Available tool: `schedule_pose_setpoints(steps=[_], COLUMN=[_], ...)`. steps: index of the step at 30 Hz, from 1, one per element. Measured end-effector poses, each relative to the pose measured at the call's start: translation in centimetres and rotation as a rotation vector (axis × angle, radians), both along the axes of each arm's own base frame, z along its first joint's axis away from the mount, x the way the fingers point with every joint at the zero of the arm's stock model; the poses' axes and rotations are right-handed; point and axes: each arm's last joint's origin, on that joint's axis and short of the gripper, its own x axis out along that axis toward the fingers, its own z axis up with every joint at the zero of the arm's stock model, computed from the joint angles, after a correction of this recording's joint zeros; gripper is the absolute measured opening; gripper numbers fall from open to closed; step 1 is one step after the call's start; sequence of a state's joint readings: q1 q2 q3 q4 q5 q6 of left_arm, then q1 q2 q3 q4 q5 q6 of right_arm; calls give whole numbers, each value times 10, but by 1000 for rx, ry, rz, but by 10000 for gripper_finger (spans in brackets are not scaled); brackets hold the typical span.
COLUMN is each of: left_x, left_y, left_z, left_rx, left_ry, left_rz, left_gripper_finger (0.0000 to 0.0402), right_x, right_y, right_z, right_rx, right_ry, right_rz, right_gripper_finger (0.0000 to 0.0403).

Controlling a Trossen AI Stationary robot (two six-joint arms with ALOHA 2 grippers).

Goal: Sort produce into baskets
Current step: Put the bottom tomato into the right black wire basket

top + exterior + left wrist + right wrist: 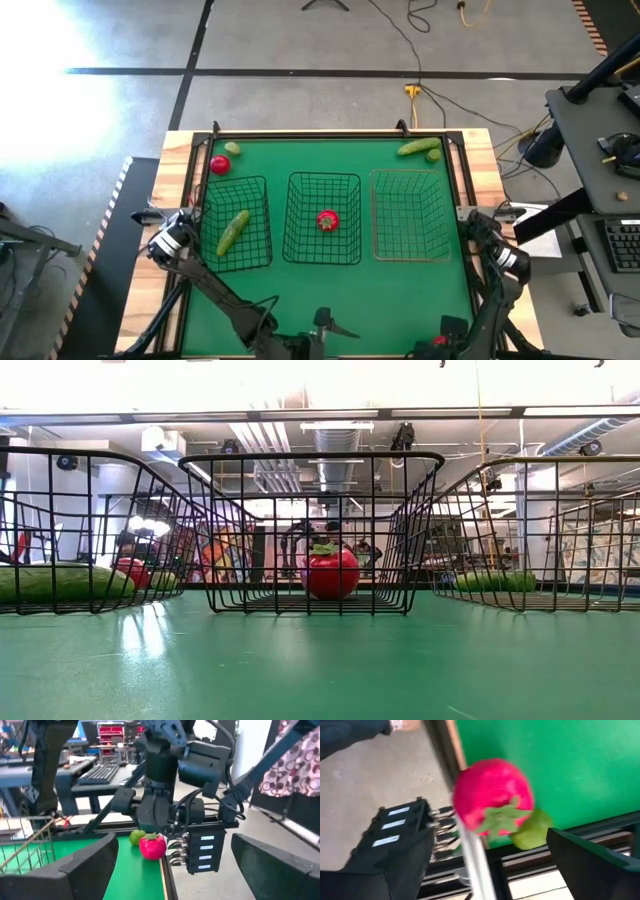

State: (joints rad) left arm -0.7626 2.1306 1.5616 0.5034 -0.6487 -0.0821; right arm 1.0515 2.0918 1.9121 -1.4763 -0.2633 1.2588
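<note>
My right gripper [490, 880] is open at the table's near right edge, close above a red tomato [492, 795] and a lime [531, 830] that lie side by side at the edge; its fingers touch neither. My left gripper [170, 880] is open and empty at the near edge's middle [322, 325], facing the same tomato [152, 846] and lime [136, 837]. The left black basket [240, 222] holds a cucumber [232, 230]. The middle black basket [323, 220] holds a tomato [327, 220]. The tan basket [410, 215] shows nothing in it.
A tomato [220, 165] and a lime [232, 148] lie at the far left corner. A cucumber [420, 147] and a lime [432, 156] lie at the far right corner. A raised black metal rim [300, 133] runs around the green mat.
</note>
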Motion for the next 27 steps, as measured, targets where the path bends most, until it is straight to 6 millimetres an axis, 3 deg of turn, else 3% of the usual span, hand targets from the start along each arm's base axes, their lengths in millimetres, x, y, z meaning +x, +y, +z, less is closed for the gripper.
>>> schedule_pose_setpoints(steps=[5,9,21,27], left_x=[5,6,7,7], left_y=[0,1,2,2], left_z=[-14,-13,-16,-18], left_rx=[-5,-23,-9,1], left_ry=[17,12,28,39], left_rz=[5,10,11,12], left_gripper_finger=[369,368,368,368], right_x=[-4,-4,-6,-6], right_y=[-7,-6,-14,-15], right_z=[-16,-25,-57,-58], right_rx=[-19,42,-15,-5], right_ry=[24,22,-42,-18], right_rz=[37,54,106,103], right_gripper_finger=[379,379,377,329])
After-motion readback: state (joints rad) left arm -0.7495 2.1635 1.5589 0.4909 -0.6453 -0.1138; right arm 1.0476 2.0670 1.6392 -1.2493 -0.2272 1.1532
